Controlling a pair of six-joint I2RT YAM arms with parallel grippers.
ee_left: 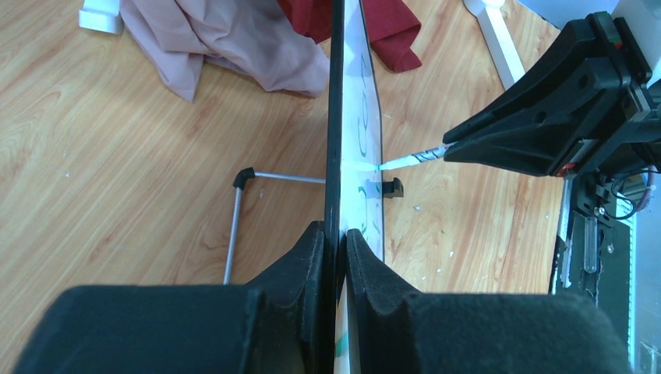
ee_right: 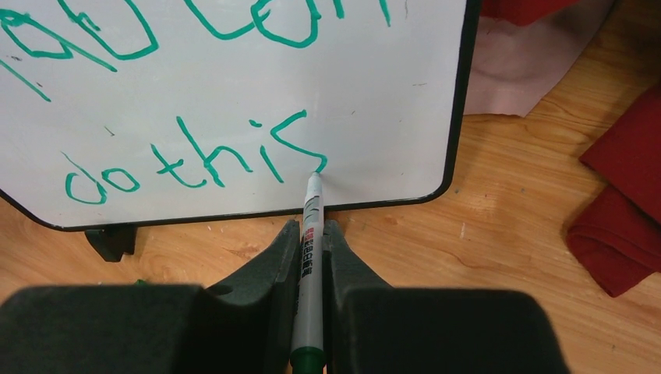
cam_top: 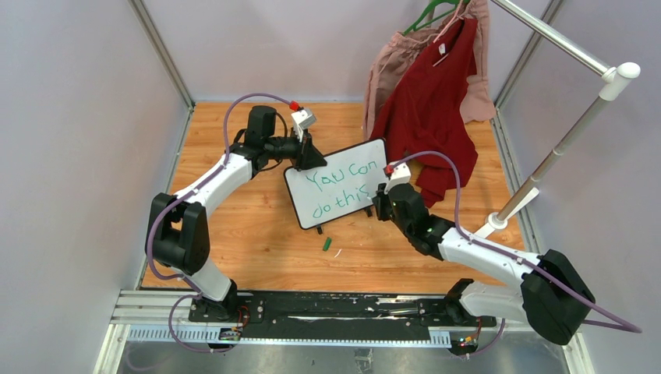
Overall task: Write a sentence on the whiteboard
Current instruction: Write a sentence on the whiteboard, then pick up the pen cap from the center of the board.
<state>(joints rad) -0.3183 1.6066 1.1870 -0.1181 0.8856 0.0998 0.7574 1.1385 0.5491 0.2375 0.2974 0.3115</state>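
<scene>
While low, right end effector [ee_right: 312, 228] around marker [ee_right: 312, 196].

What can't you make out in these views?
- Top external: marker tip, hidden behind the right end effector.
- Right wrist: sentence, upper line cut by the top edge.
- Left wrist: lettering unreadable, whiteboard seen edge-on.
- Top external: small green object near the board's foot, too small to identify.
</scene>
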